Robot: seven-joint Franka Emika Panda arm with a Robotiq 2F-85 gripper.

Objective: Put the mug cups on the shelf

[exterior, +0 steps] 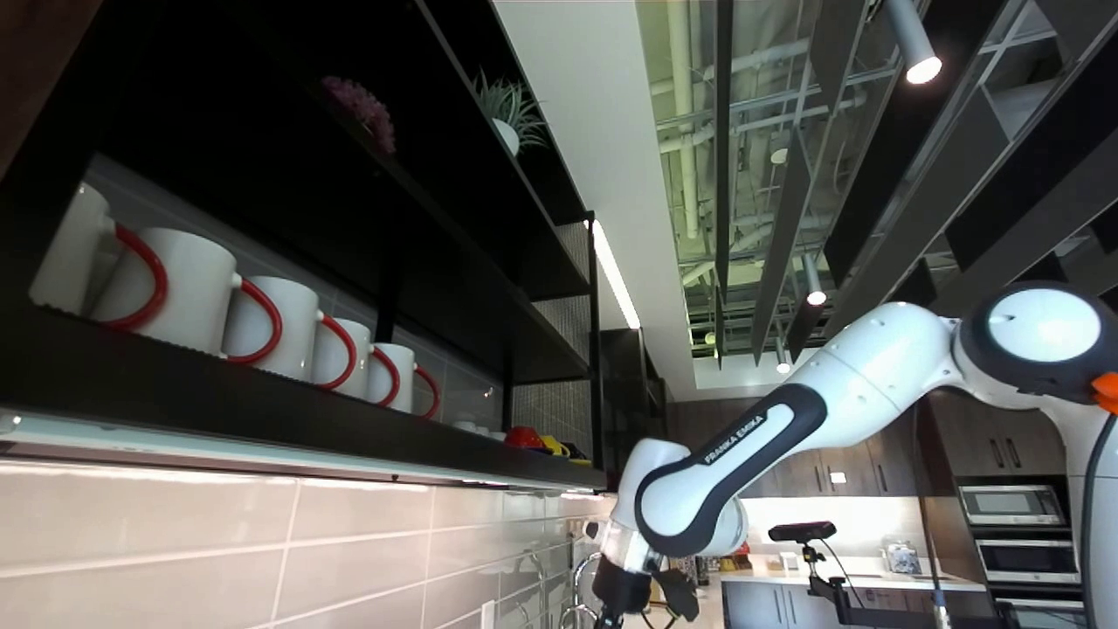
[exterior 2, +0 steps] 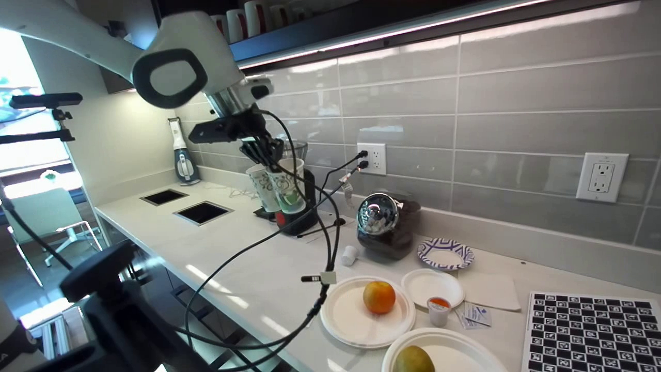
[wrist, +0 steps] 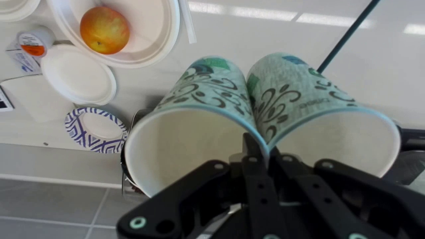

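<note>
Two pale mug cups with green and brown markings hang mouth-up from my gripper, side by side and touching: the left cup and the right cup in the wrist view. My gripper is shut on their adjoining rims, with one finger inside each cup. In an exterior view the pair tilts above the counter, below the gripper. The dark shelf runs along the wall, higher than the gripper. Cup bottoms are hidden in the wrist view.
White mugs with red handles line the shelf; red cups and yellow ones sit farther along. On the counter are a blender, a chrome-fronted machine, plates and an apple. Black cables loop beside the cups.
</note>
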